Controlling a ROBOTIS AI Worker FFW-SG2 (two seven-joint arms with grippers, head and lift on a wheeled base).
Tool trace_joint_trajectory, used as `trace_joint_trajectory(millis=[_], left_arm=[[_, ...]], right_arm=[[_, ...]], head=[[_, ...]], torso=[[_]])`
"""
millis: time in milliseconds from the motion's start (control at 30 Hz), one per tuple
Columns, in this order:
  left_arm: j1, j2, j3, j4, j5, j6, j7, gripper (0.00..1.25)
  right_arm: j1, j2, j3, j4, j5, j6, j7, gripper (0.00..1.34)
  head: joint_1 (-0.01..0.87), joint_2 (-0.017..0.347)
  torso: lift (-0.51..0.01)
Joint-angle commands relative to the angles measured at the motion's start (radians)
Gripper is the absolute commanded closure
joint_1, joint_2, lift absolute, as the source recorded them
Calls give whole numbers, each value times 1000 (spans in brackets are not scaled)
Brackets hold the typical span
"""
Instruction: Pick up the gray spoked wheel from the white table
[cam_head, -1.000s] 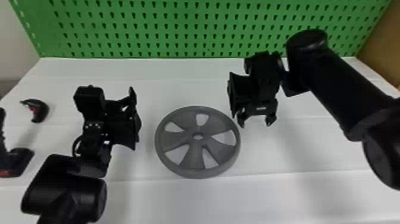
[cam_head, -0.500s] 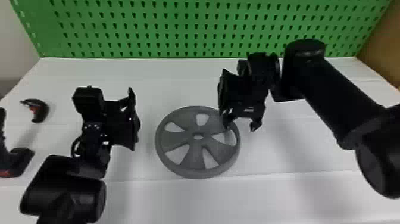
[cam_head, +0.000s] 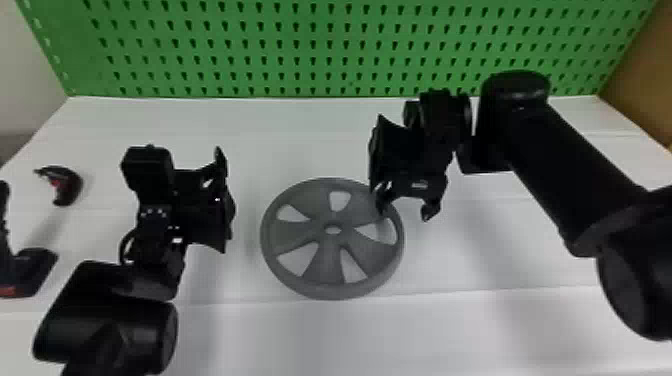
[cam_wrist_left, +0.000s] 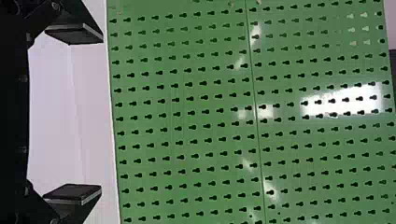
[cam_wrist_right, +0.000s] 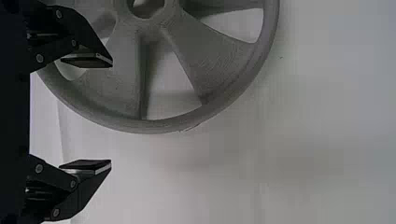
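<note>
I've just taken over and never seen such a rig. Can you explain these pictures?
The head view looks down on a robot's two black arms; the other two views come from its wrists. On the white table lies a gray spoked wheel, with a small curved black-and-red object and a larger black object farther left. A green perforated board stands behind. The two-fingered right gripper is open by the wheel's right edge; the left gripper is also open. Neither holds anything.

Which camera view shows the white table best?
The head view: it takes in a broad stretch of the table, including its far edge. The left wrist view catches a strip beside the green pegboard; the right wrist view, a close patch around part of the wheel.
</note>
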Motion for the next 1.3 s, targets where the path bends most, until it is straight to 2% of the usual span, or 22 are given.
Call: trace_joint_trajectory(millis=[0,233,633,767,833,1000,1033,1133,1267], left_arm=[[1,0,1,0,0,-2,0,148],[0,0,3,0,2,-8,0,148],[1,0,8,0,8,-16,0,148],[1,0,11,0,9,-20,0,148],[3,0,14,0,11,-23,0,148],[4,0,15,0,14,-25,0,148],[4,0,15,0,14,-25,0,148],[4,0,15,0,14,-25,0,148],[4,0,15,0,14,-25,0,148]], right_arm=[[22,0,-48,-24,28,-13,0,492],[54,18,-154,-30,109,-14,0,492],[99,46,-201,-90,258,-54,9,492],[108,54,-189,-96,370,-68,108,493],[113,54,-183,-95,439,-71,209,492],[128,52,-184,-93,542,-95,370,493],[130,51,-183,-90,577,-98,421,492],[128,46,-174,-81,611,-103,482,492],[122,41,-163,-65,617,-100,490,492]], head=[[765,2],[765,2],[765,2],[765,2],[765,2],[765,2],[765,2],[765,2],[765,2]], torso=[[-96],[-96],[-96],[-96],[-96],[-96],[-96],[-96],[-96]])
